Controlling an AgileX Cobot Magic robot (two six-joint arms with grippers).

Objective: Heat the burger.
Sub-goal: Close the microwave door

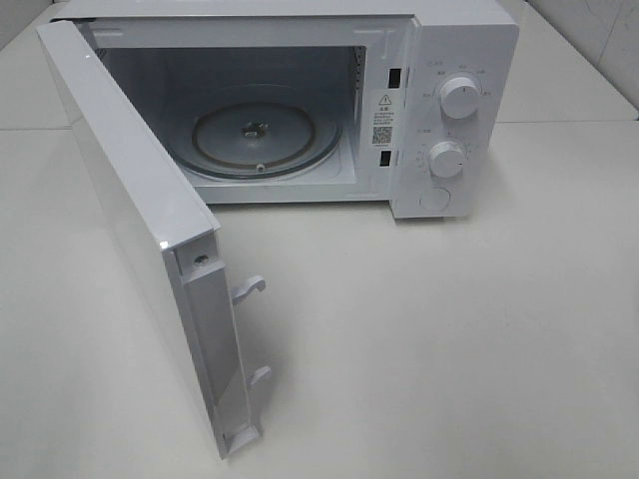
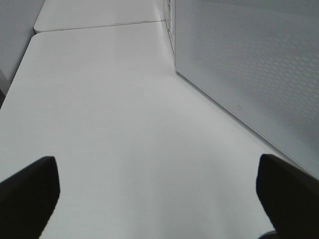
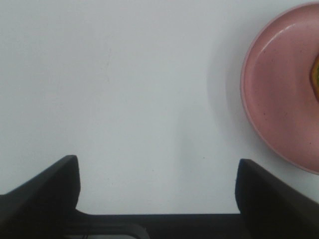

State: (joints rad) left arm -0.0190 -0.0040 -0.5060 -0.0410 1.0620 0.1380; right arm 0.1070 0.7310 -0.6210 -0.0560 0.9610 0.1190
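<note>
Burger (image 3: pixel 316 74): we log only a sliver at the right wrist view's edge, resting on the pink plate (image 3: pixel 279 94), outside the oven. Right gripper (image 3: pixel 158 191): jaws apart, empty, over bare table (image 3: pixel 124 99) beside the plate. Left gripper (image 2: pixel 157 191): spread wide, empty, near the door (image 2: pixel 249 69). Microwave (image 1: pixel 454 110): door swung open, turntable (image 1: pixel 265 135) bare, ready for loading.
</note>
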